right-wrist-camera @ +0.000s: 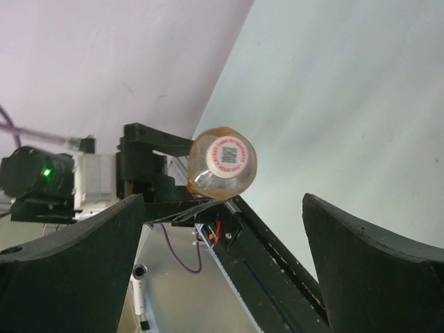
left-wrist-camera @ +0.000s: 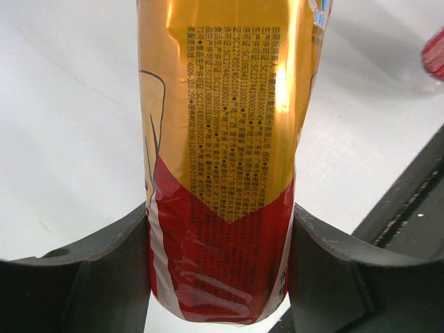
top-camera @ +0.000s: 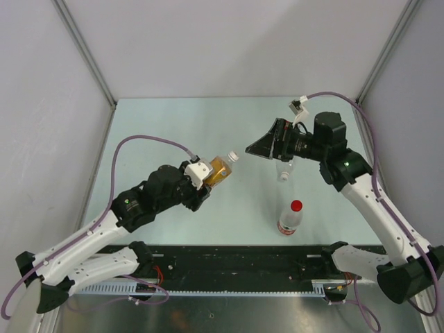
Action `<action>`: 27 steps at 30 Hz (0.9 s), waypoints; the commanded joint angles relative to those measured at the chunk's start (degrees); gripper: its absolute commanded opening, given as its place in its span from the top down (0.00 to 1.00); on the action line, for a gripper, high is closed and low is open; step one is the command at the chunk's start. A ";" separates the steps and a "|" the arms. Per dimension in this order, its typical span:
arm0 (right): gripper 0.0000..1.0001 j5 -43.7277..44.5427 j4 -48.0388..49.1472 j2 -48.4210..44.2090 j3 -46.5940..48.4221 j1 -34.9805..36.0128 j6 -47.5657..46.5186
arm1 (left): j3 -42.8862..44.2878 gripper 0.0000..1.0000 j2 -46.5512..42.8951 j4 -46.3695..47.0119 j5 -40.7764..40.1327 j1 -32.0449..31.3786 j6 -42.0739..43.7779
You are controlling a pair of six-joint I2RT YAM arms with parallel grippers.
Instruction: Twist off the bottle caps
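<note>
White cap [top-camera: 234,156] on amber bottle [top-camera: 220,168], mid-frame in top view, facing right jaws but apart from them. Right jaws spread wide, nothing between. Left jaws clamped on bottle's lower body, bottle tilted, cap toward upper right. Left arm [top-camera: 104,229] stretches from lower left; right arm [top-camera: 374,201] bends in from right edge over worktop [top-camera: 173,125].

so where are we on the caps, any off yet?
None off: all three caps look seated. In hand: left end effector grips the amber bottle; right end effector open, facing its white cap, not touching. Left: that cap, the red cap, the clear bottle's white cap.
</note>
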 commanded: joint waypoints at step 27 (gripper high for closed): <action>0.35 -8.01 -4.07 17.92 0.49 1.95 3.49 | -0.94 1.00 8.90 -1.26 -17.25 -9.78 5.75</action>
